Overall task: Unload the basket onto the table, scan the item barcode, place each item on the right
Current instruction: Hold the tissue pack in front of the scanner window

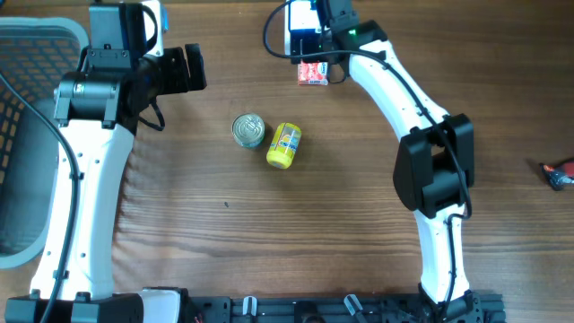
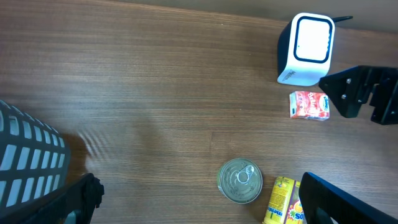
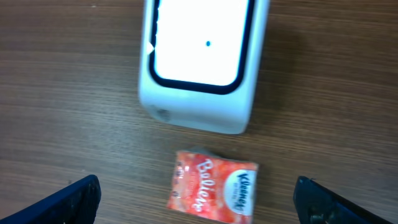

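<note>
A white barcode scanner (image 3: 202,62) with a bright screen stands at the table's far edge (image 1: 300,34). Just in front of it a red Kleenex tissue pack (image 3: 213,190) lies flat (image 1: 312,73). My right gripper (image 3: 200,205) hangs open above the pack, one finger on each side, not touching it. Mid-table stand a silver tin can (image 1: 248,130) and a yellow drink can (image 1: 283,145) lying on its side. My left gripper (image 2: 205,202) is open and empty at the far left (image 1: 193,69), with the two cans below it.
A grey plastic basket (image 1: 27,54) sits on the table's left side and shows in the left wrist view (image 2: 28,162). A small red and black object (image 1: 558,173) lies at the right edge. The right arm (image 1: 430,170) crosses the table's right half.
</note>
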Motion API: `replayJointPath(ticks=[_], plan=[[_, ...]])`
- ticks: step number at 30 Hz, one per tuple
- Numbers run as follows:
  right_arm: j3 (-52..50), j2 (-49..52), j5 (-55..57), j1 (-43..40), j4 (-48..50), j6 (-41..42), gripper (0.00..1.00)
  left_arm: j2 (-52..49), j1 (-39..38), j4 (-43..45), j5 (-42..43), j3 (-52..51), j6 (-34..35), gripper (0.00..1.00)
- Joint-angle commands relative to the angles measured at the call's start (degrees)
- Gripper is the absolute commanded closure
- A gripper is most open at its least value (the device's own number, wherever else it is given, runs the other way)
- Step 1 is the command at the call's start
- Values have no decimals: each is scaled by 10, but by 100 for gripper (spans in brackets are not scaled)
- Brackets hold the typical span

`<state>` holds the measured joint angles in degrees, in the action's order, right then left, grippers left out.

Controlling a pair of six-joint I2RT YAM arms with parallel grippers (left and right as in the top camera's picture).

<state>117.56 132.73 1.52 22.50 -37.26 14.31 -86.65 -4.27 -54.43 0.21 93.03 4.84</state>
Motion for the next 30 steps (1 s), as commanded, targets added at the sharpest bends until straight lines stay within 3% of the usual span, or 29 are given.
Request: replayJointPath(ticks=[1,23,26,30], plan=[[6,32,-6,14,2,7,0,4,2,1,-7,-2,-1,0],[5,119,92,15,7,28,1,4,3,-9,-8,-2,-1,0],[5,126,85,16,10,27,15,4,3,-9,-8,-2,-1,0],[5,126,75,15,30,22,23,4,3,-9,-10,-2,-1,0]])
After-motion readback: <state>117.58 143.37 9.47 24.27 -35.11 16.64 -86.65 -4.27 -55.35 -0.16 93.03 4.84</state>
